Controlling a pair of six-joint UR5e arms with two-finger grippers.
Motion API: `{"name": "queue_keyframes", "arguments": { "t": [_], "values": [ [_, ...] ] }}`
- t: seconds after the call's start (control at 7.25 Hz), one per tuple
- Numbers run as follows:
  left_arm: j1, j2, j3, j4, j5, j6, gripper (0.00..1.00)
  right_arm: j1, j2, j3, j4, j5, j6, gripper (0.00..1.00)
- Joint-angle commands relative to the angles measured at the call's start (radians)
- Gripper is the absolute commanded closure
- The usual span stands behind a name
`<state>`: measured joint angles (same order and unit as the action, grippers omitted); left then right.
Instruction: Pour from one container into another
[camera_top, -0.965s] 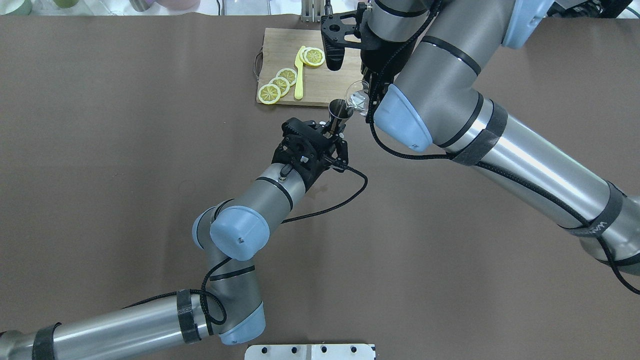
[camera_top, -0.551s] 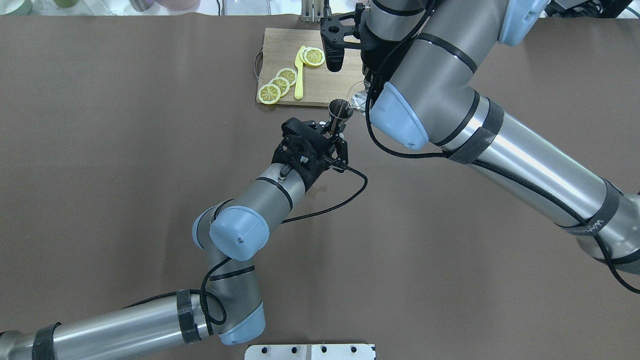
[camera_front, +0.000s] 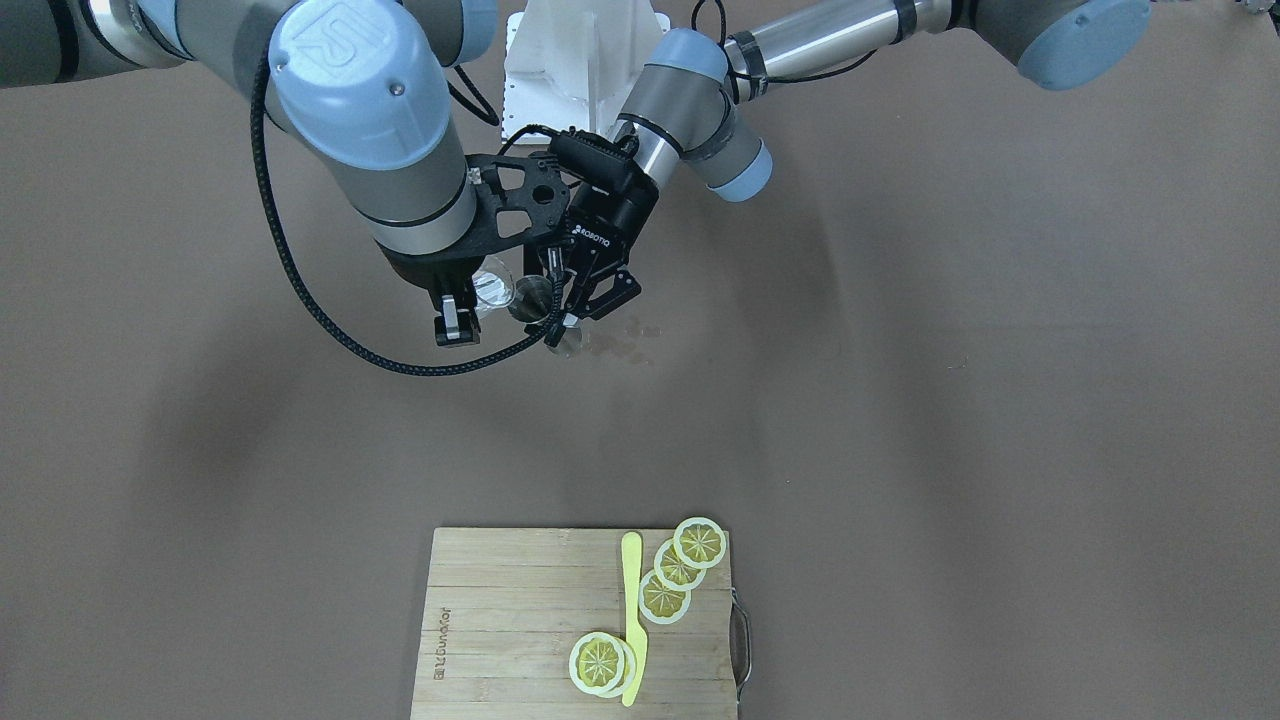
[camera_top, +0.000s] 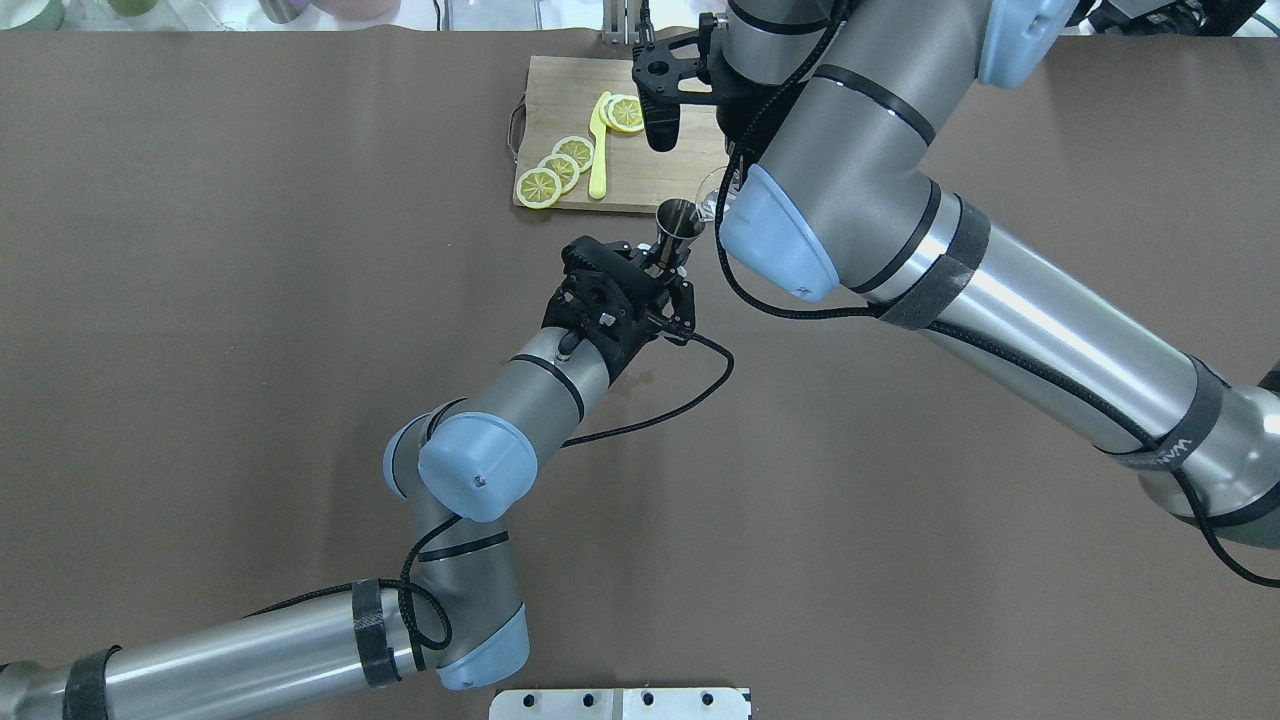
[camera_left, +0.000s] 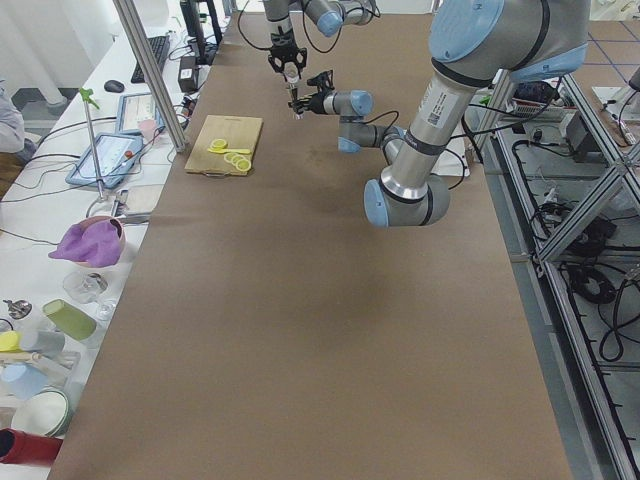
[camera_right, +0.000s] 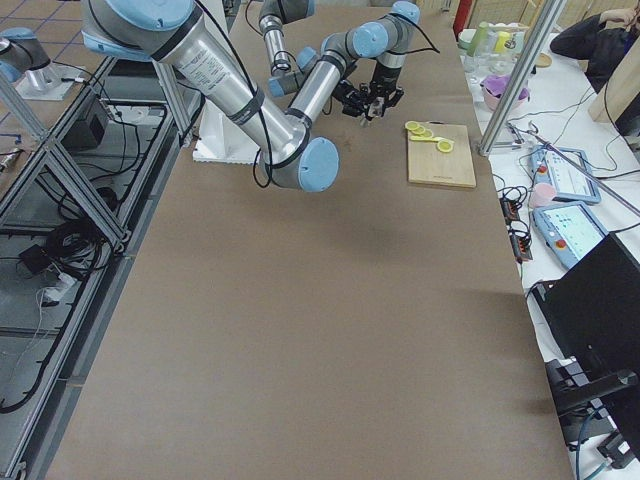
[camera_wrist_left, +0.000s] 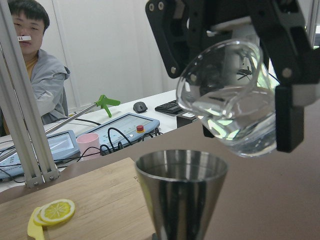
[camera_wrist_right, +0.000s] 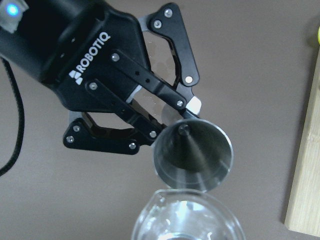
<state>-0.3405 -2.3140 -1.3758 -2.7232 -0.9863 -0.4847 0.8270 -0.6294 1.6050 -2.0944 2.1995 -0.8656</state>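
Observation:
My left gripper (camera_top: 668, 262) is shut on the narrow waist of the grey steel jigger (camera_top: 680, 222), holding it upright above the table. My right gripper (camera_wrist_left: 230, 85) is shut on the small clear glass (camera_wrist_left: 230, 100), which is tilted with its lip just over the jigger's (camera_wrist_left: 181, 192) open cone. The right wrist view looks down into the jigger (camera_wrist_right: 192, 155), with the glass's rim (camera_wrist_right: 185, 220) at the bottom edge. In the front-facing view the glass (camera_front: 492, 285) and the jigger (camera_front: 535, 298) sit side by side. In the overhead view the right arm's wrist hides most of the glass (camera_top: 712, 195).
A wooden cutting board (camera_top: 640, 175) with lemon slices (camera_top: 560, 165) and a yellow knife (camera_top: 598, 150) lies just beyond the grippers. Small wet marks (camera_front: 620, 340) show on the brown table under the jigger. A person (camera_wrist_left: 30, 60) sits past the table's far edge.
The right arm has shifted a little to the left, and its wrist now covers more of the glass. The left arm and jigger have stayed still.

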Motion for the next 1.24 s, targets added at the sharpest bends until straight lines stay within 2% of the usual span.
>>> {"name": "queue_keyframes", "arguments": {
  "t": [0.0, 1.1],
  "values": [
    [0.000, 0.001, -0.002, 0.000, 0.000, 0.000, 1.00, -0.011, 0.010, 0.001, -0.022, -0.011, -0.003, 1.00],
    [0.000, 0.001, -0.002, -0.001, 0.000, 0.000, 1.00, -0.028, 0.045, 0.000, -0.147, -0.055, -0.101, 1.00]
  ]
}}
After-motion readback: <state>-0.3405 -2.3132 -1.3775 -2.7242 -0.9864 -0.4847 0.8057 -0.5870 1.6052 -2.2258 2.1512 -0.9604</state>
